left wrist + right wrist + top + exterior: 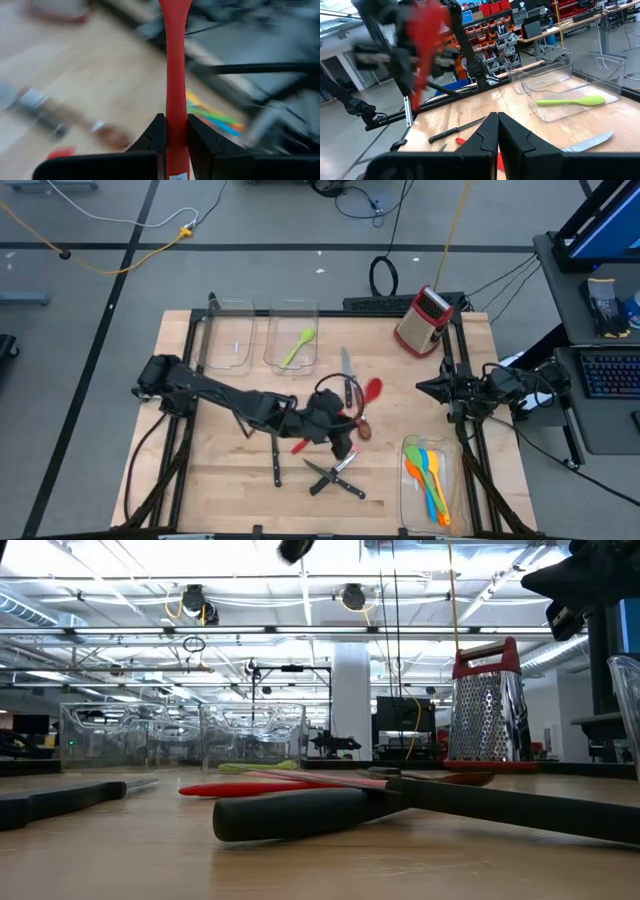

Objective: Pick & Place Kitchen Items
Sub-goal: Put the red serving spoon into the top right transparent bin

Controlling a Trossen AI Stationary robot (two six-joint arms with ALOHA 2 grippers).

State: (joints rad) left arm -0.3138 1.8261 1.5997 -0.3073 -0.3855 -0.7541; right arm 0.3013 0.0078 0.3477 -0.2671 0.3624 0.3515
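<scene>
My left gripper hangs over the middle of the table, shut on a red utensil whose broad head points toward the far right. It shows blurred in the right wrist view. On the wood below lie a brown spoon, another red utensil, a steel knife, a black-handled knife and two crossed knives. My right gripper waits shut at the table's right edge. My left gripper pinches the red utensil's handle between its two fingers. The handle runs along the fingers and out past their tips. The fingers slant down toward the table's right side. The utensil is lifted clear of the table, head away from the gripper.
Two clear bins stand at the far side; one holds a green spatula. A third bin at the near right holds several coloured utensils. A red box grater stands at the far right.
</scene>
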